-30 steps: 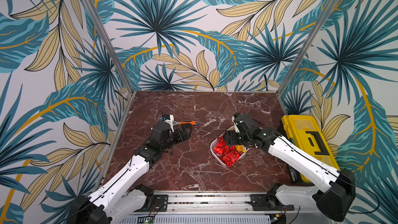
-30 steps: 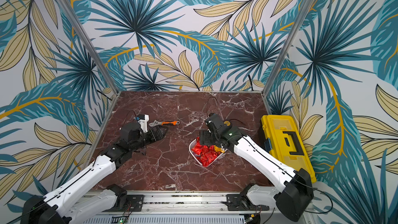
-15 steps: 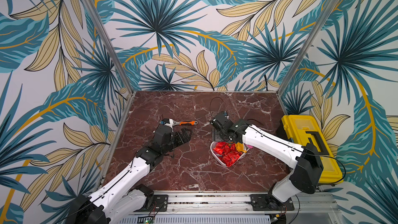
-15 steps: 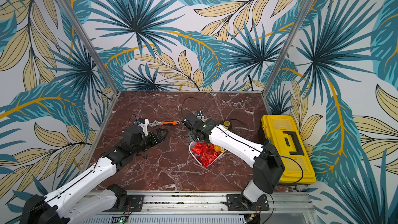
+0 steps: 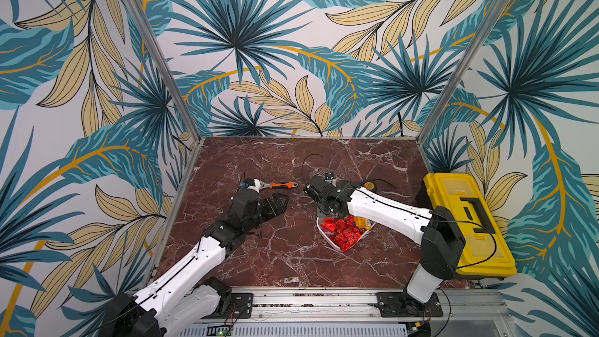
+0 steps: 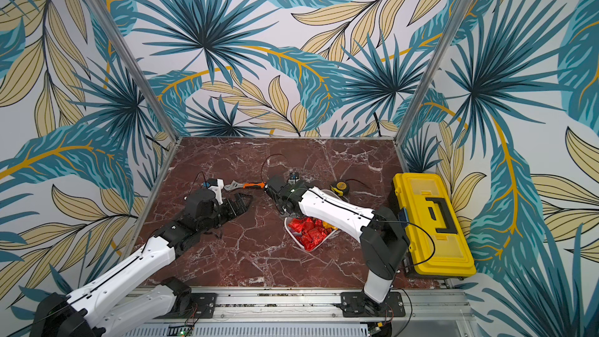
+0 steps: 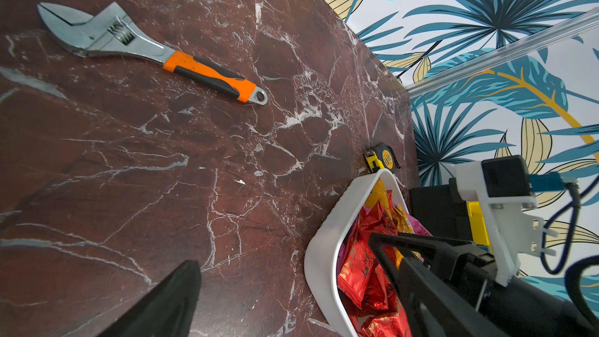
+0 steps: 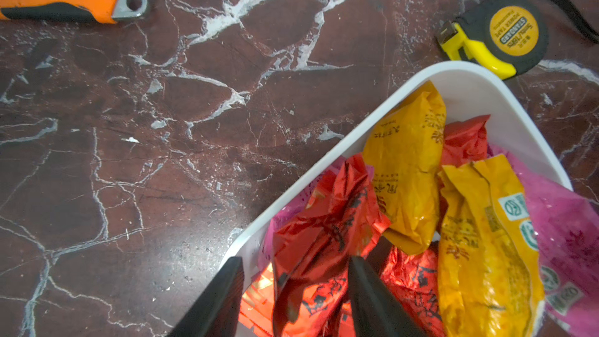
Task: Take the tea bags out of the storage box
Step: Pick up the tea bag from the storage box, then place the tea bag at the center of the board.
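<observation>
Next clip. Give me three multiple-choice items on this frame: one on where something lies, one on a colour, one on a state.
1. Where is the tape measure?
A. On the table, beside the white box
B. Inside the white box
C. On top of the wrench

2. What colour is the handle of the wrench?
A. Blue
B. Orange and black
C. Green

3. How is the left tool?
A. Shut on the wrench
B. Shut on the tape measure
C. Open, holding nothing

Answers:
1 A: it lies on the marble just outside the white box's corner.
2 B: the grip is orange with black inlay.
3 C: its jaws are spread over bare table, short of the wrench.
</observation>
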